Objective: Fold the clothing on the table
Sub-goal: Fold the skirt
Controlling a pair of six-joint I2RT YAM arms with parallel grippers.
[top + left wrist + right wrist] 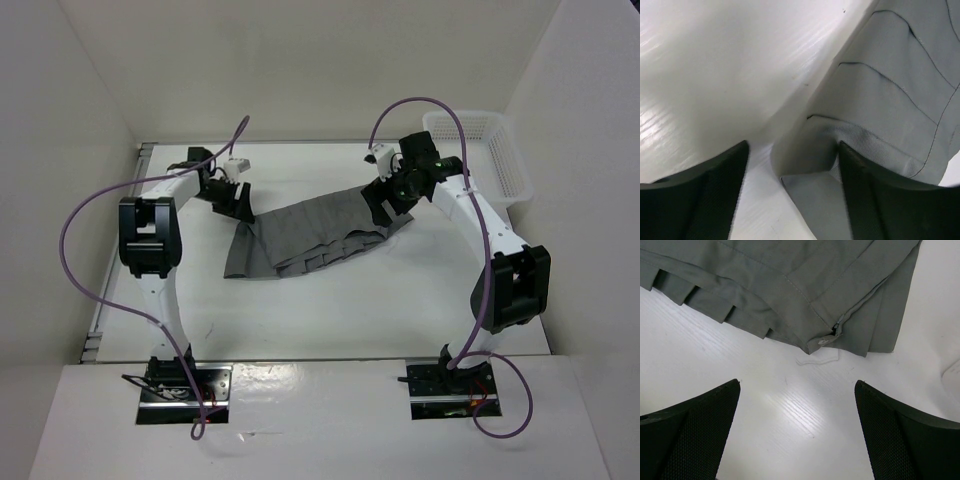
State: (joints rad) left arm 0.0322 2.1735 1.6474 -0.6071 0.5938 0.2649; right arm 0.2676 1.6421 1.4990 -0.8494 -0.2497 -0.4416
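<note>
We list: grey pleated skirt (310, 238) lying rumpled across the far middle of the counter (360, 310), our left jaws spread astride its left corner, fabric touching one finger (880, 200), our right jaws spread wide above bare counter just beside its right edge, white mesh basket (485, 150) at far right.

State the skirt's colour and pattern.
The skirt is plain mid-grey, pleated; left wrist view shows it best.

left arm (165, 300), right arm (480, 215): white links, black joints | cables (64, 235): purple | right hand (797, 385): black textured fingers (690, 435)
</note>
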